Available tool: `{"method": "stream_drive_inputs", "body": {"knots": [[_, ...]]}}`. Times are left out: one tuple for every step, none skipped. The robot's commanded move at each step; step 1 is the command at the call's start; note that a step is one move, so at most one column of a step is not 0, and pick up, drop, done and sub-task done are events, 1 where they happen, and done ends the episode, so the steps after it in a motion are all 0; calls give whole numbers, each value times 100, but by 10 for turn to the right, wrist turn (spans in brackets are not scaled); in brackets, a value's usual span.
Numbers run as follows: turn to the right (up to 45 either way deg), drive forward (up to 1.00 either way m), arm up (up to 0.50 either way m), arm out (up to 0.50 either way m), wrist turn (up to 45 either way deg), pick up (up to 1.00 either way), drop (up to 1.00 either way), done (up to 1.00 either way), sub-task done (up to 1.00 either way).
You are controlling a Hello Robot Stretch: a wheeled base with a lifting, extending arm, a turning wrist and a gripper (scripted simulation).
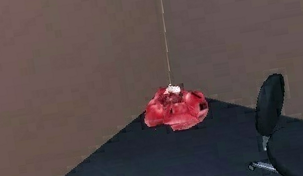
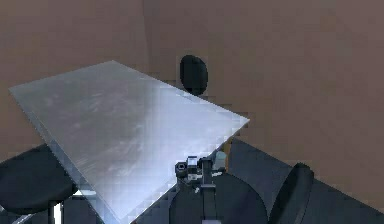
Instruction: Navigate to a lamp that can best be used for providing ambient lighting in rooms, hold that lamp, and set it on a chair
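Red heap: in the forward view I see a crumpled red heap (image 1: pixel 175 109) at centre, on the dark floor (image 1: pixel 122 172) where the brown walls (image 1: pixel 44 62) meet.
Pale line: a thin pale line runs straight up from the heap to the top edge. I cannot tell whether it is the lamp.
Office chair: a black office chair (image 1: pixel 271 118) stands at lower right, near the heap but apart.
Round seat: in the arm side view, a black round seat (image 2: pixel 35 182) sits at lower left, beside the table.
Table: a grey glossy table (image 2: pixel 110 110) spreads across left and centre.
Chair back: a black chair back (image 2: pixel 193 72) stands at upper centre, behind the table's far edge.
Gripper: the gripper (image 2: pixel 186 168) is at lower centre, by the table's near edge. I cannot tell whether it holds anything.
Dark chair: a dark chair (image 2: pixel 295 195) stands at lower right.
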Motion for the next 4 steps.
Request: {"method": "stream_drive_inputs", "body": {"knots": [[0, 0, 0, 0, 0, 0, 100, 0, 0], [0, 0, 10, 0, 0, 0, 0, 0, 0], [0, 0, 0, -8, 0, 0, 0, 0, 0], [0, 0, 0, 0, 0, 0, 0, 100, 0]]}}
